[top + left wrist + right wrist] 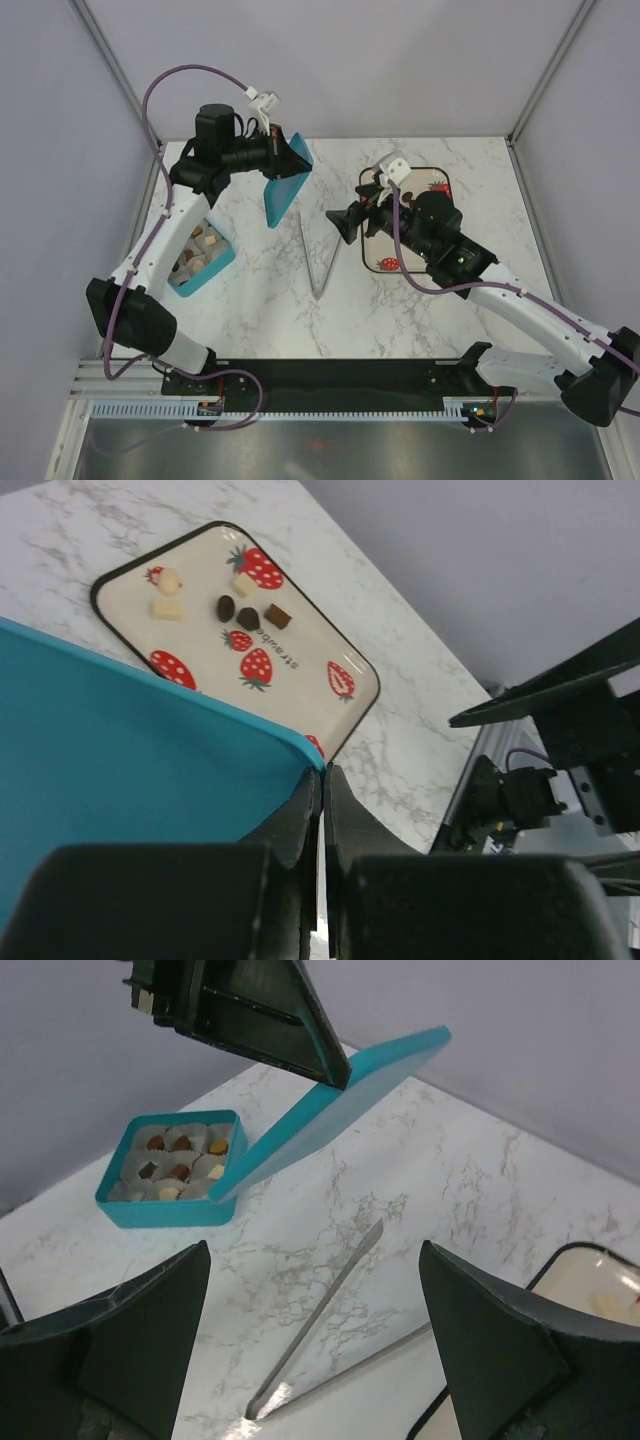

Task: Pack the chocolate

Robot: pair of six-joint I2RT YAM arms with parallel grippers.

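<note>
My left gripper pinches the lid by one corner; so slight a hold may let it twist or drop. My right gripper stands wide, empty, tongs beneath.

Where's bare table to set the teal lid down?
Bare marble between the teal box and the tongs, and the near strip toward the arm bases. Crowded: tray side, under the right gripper.

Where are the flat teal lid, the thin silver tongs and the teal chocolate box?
Flat teal lid point(288, 183), top external view, its middle.
Thin silver tongs point(322, 1308), right wrist view, upper arm's middle.
Teal chocolate box point(160, 1214), right wrist view, near wall.
</note>
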